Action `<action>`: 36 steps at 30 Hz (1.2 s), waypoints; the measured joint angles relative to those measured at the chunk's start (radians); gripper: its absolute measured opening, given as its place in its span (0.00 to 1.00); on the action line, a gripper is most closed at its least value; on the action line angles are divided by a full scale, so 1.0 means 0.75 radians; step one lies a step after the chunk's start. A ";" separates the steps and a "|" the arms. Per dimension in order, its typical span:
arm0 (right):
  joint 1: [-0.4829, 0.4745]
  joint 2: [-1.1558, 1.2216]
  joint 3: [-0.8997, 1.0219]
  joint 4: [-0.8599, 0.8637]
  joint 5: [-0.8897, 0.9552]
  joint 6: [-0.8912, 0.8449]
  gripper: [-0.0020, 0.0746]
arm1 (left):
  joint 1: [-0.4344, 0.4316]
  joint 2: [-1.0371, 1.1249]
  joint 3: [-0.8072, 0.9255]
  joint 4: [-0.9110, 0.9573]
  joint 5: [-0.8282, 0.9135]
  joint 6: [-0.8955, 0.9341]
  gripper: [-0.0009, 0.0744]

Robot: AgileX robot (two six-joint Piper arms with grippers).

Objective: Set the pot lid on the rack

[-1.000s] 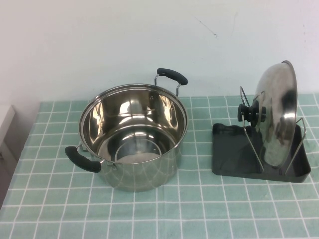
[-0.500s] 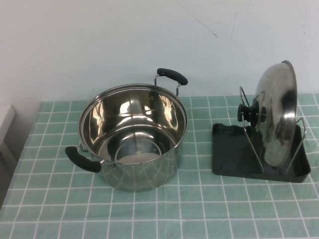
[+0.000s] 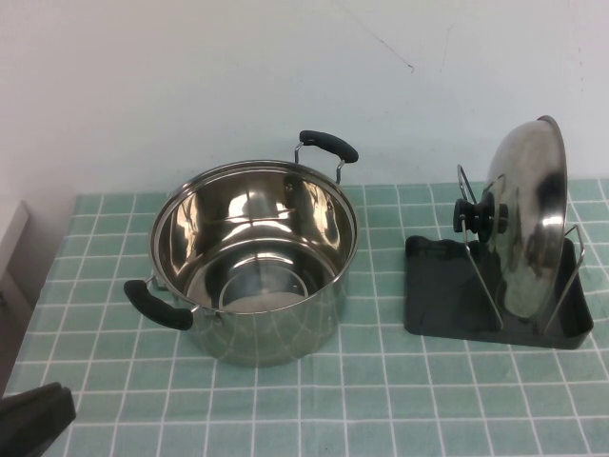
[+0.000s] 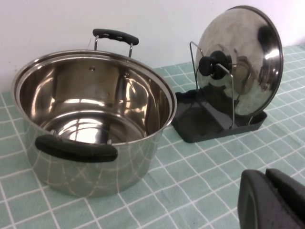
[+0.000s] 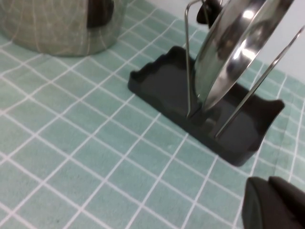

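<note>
Green checked tablecloth [image 3: 381, 400]: pot lid [image 3: 528, 224] upright between rack [image 3: 447, 295] wires, pot [image 3: 252, 262] apart. Left gripper [image 3: 33, 419] newly visible at near corner, right gripper [image 5: 274, 202] near rack; neither holds anything, both closed. Task appears complete.

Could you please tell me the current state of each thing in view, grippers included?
pot lid: standing on edge between the rack's wire loops, knob facing the pot.
rack: flat on the cloth, holding the lid.
pot: upright, uncovered, empty.
left gripper: raised, near side of the pot, holding nothing.
right gripper: near the rack, holding nothing.
</note>
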 joint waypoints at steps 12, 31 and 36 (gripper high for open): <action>0.000 0.000 0.025 0.003 0.113 0.000 0.03 | 0.000 0.000 0.003 -0.002 0.027 0.003 0.01; 0.000 0.000 0.028 0.005 0.115 0.000 0.02 | 0.894 -0.293 0.448 -0.263 -0.280 0.172 0.01; 0.000 0.000 0.028 0.005 0.115 0.000 0.02 | 0.999 -0.434 0.601 -0.265 -0.294 0.234 0.01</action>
